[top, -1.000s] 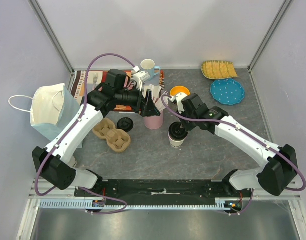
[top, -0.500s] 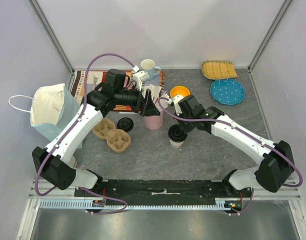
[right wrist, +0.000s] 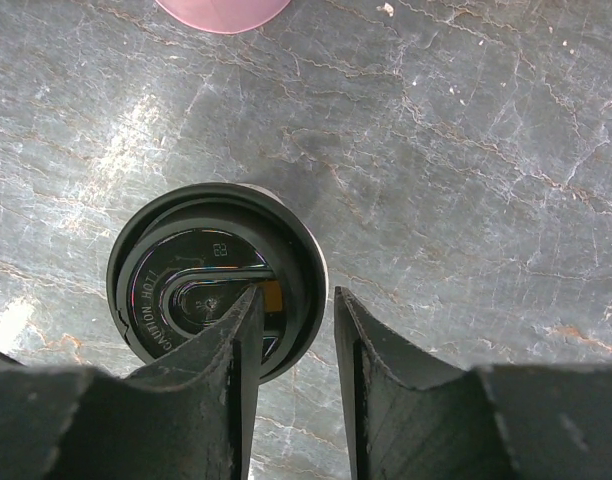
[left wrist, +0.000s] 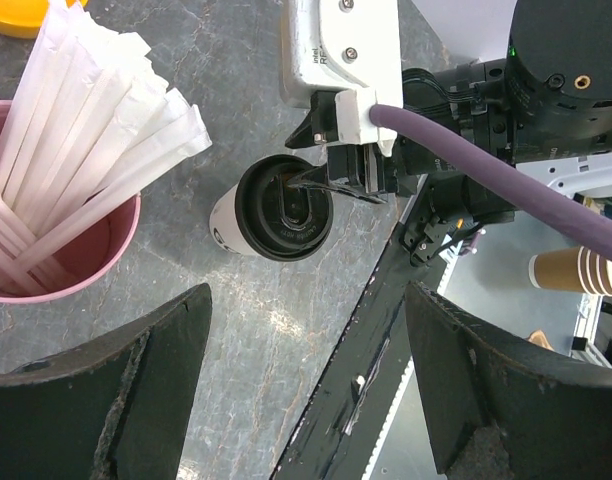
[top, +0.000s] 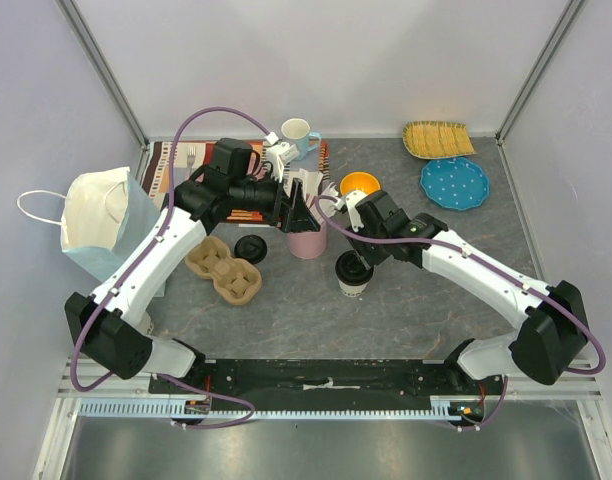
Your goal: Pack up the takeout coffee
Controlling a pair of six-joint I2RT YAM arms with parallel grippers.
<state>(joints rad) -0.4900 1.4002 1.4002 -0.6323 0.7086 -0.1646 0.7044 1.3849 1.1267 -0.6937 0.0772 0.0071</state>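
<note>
The takeout coffee (top: 353, 273) is an off-white paper cup with a black lid, standing upright mid-table in front of the pink cup. My right gripper (top: 359, 260) hovers right over it. In the right wrist view the coffee (right wrist: 216, 275) lies under the right gripper (right wrist: 296, 300), whose slightly open jaws straddle the lid's right rim, one finger over the lid, the other outside it with a gap. My left gripper (top: 303, 213) hangs wide open and empty above the pink cup. Its view shows the coffee (left wrist: 281, 207) with the right gripper (left wrist: 331, 185) on top, beyond the left gripper (left wrist: 306, 300).
A pink cup of paper-wrapped sticks (top: 308, 240) stands just behind the coffee. A brown pulp cup carrier (top: 224, 268) and a loose black lid (top: 251, 248) lie to the left, a white paper bag (top: 101, 220) at the far left. An orange bowl (top: 359, 184), blue mug (top: 298, 133) and blue plate (top: 454, 182) sit behind.
The right gripper, shut on the lid's rim a moment ago, has opened a little. The cup shifted slightly left with the right arm. The left arm has not moved.
</note>
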